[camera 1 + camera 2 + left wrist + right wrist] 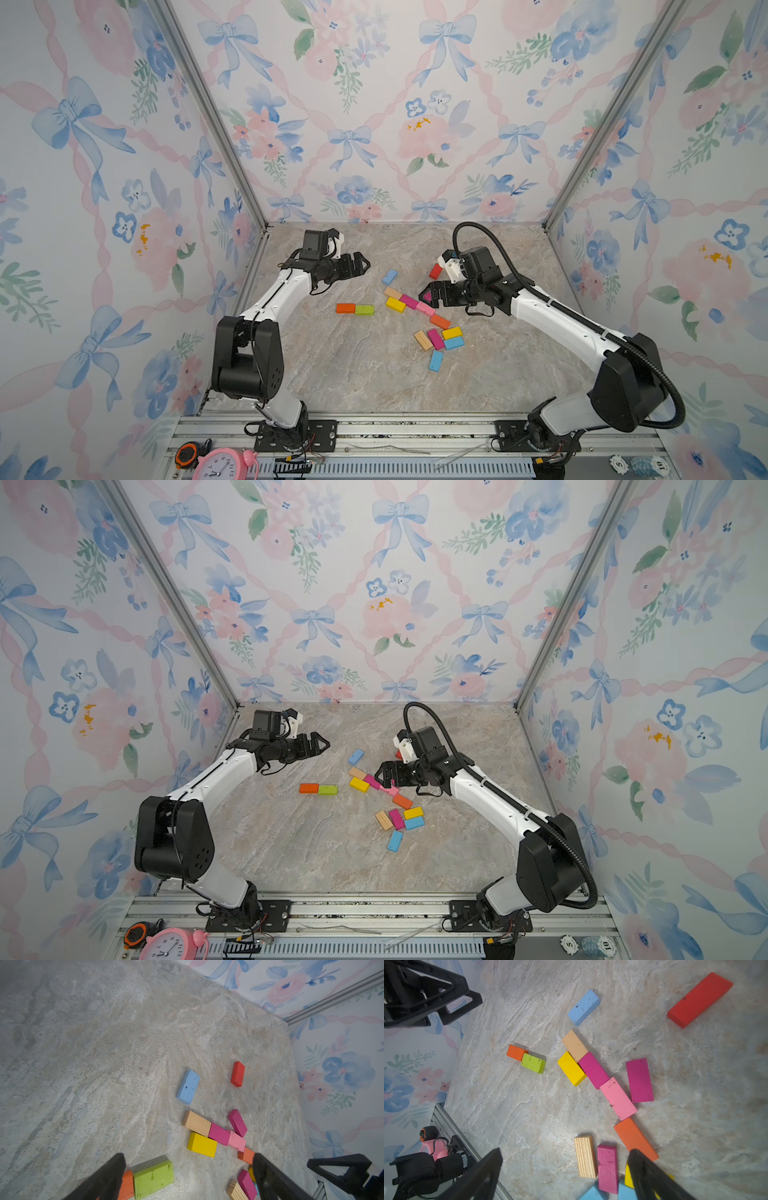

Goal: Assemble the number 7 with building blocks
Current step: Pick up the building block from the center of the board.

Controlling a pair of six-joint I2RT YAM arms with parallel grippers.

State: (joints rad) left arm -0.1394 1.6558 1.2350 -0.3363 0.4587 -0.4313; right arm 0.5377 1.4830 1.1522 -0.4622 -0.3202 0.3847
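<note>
Left jaws: spread wide, nothing btwn them, hanging above the tabletop (pixel 353 374) at the end of the left arm (pixel 282 295). Nearest to them are the orange block (pixel 345 308) and green block (pixel 364 309) — end to end, touching, flat on the tabletop on the front-rail side of the tips and clear of them.

Mid-scene, the pale blue block (pixel 390 276) lies alone. Just rail-side of it runs a diagonal row, ends touching: tan wood block (pixel 392 293), magenta block (pixel 409 301), pink block (pixel 425 309), second orange block (pixel 439 321). The yellow block (pixel 395 304) lies flat against the row's side, by the tan and magenta ones.

Nearer the rail is a tight cluster: striped wood block (pixel 423 340), second magenta block (pixel 436 338), second yellow block (pixel 451 332), bright blue block (pixel 454 343), w/ a second bright blue block (pixel 436 360) just rail-side of them.

The red block (pixel 435 271) lies alone toward the back wall.

Right jaws: also spread wide, pinching nothing, above the row at the end of the right arm (pixel 561 320). The third magenta block (pixel 639 1080) lies just beside the pink one, under the tips in both top views.

Count — 15 blocks: 2 orange, 1 green, 3 blue, 2 wood, 2 yellow, 3 magenta, 1 pink, 1 red. 2 arms.
</note>
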